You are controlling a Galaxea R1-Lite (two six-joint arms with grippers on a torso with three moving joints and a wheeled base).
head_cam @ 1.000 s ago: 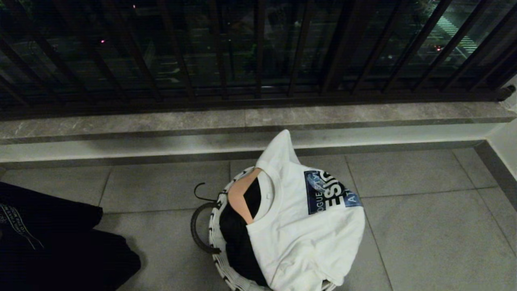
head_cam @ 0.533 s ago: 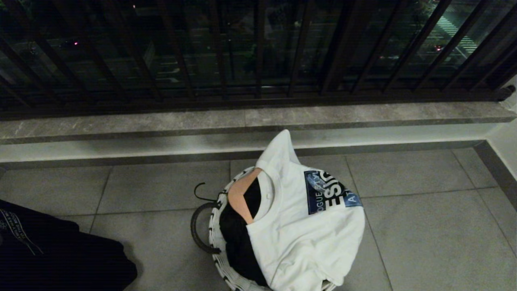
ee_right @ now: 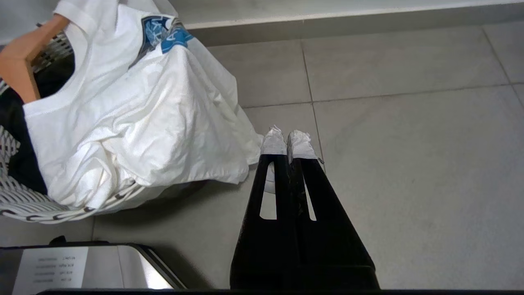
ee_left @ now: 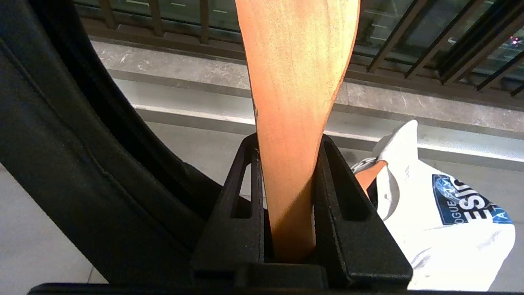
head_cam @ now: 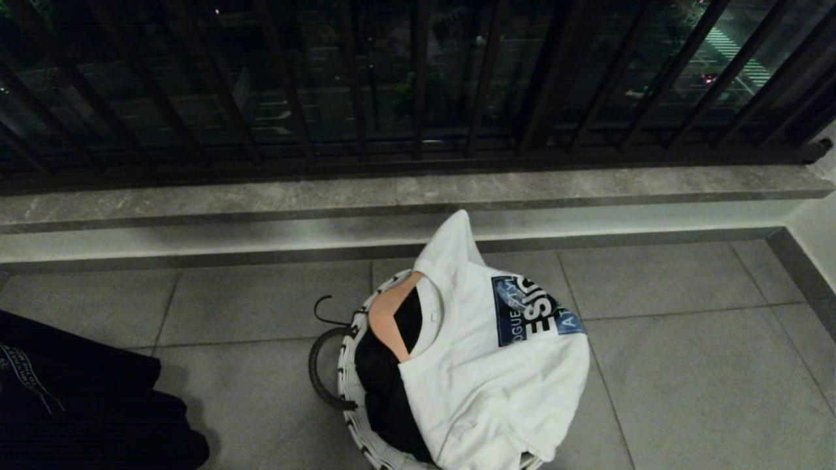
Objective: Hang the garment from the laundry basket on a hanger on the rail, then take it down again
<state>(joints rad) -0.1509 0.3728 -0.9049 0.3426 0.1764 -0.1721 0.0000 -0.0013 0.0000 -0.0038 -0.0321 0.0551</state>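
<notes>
Head view: white shirt (head_cam: 496, 365) draped over the laundry basket (head_cam: 353, 391); dark cloth (head_cam: 78, 398), probably a garment, left of it.
Left wrist: left gripper (ee_left: 286, 196) clamps a wooden hanger (ee_left: 292, 102).
Right wrist: right gripper (ee_right: 286, 143) closed, empty, beside the basket.

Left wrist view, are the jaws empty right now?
No, the left gripper has its jaws clamped on a wooden hanger.

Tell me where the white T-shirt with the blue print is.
In the head view, the white T-shirt is draped over the round white-rimmed laundry basket on the grey tiled floor, low and centre, near the stone ledge.
</notes>
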